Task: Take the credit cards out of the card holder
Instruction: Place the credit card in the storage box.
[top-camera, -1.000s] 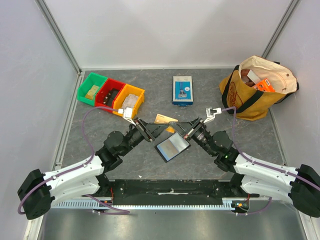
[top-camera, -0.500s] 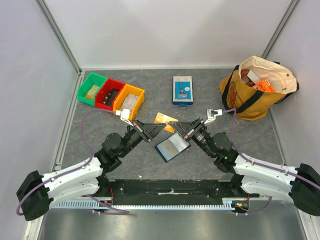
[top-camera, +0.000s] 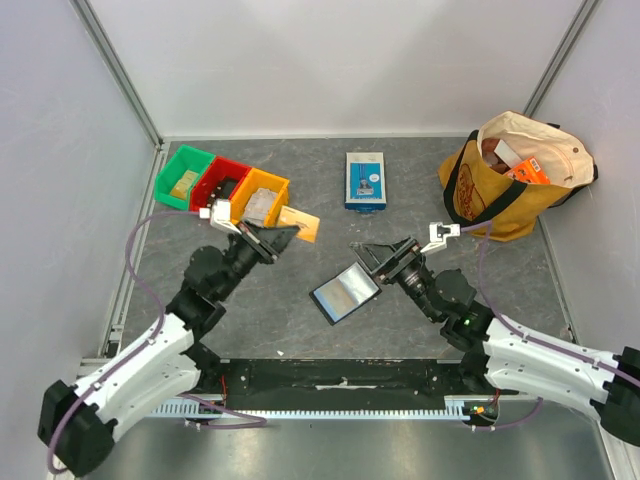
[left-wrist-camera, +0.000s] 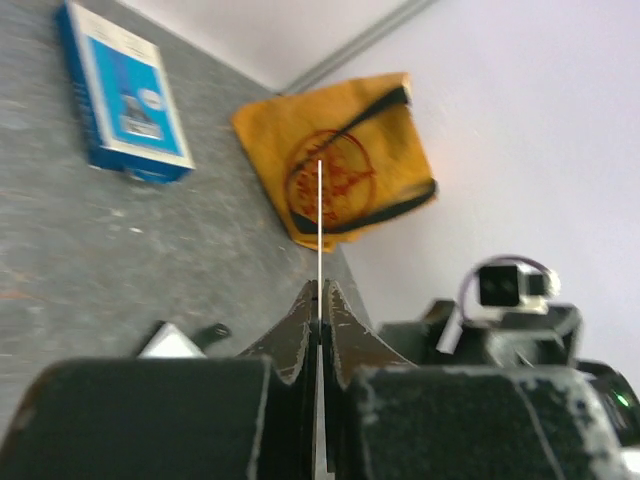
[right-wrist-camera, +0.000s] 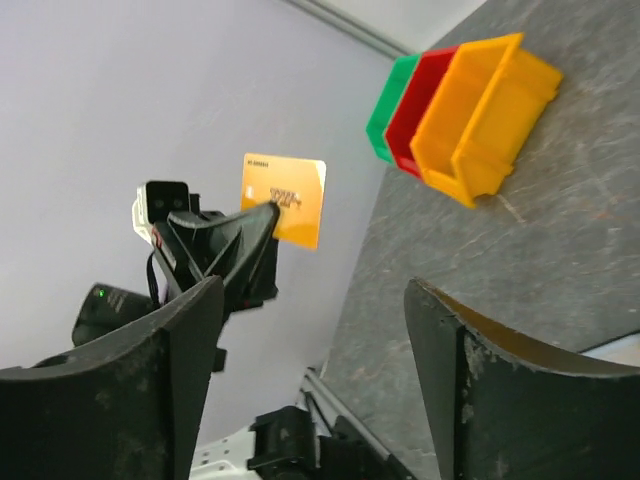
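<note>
One yellow-orange credit card (top-camera: 301, 226) is held in the air by my left gripper (top-camera: 284, 233), which is shut on it just right of the yellow bin. In the left wrist view the credit card (left-wrist-camera: 320, 225) shows edge-on as a thin pale line rising from the left gripper (left-wrist-camera: 320, 292). The right wrist view shows its orange face (right-wrist-camera: 285, 198). The black card holder (top-camera: 345, 293) lies open on the table, bluish-grey inside, with no gripper on it. My right gripper (top-camera: 373, 258) hovers high above the table and to the right of the holder, open with nothing in it (right-wrist-camera: 315, 290).
Green (top-camera: 184, 178), red (top-camera: 221, 187) and yellow (top-camera: 259, 200) bins stand in a row at the back left. A blue-and-white box (top-camera: 365, 180) lies at the back centre. A stuffed yellow tote bag (top-camera: 500, 185) sits at the back right.
The right gripper opened and let go of the orange card. The left gripper shut on the card and carried it left and back, towards the yellow bin.
</note>
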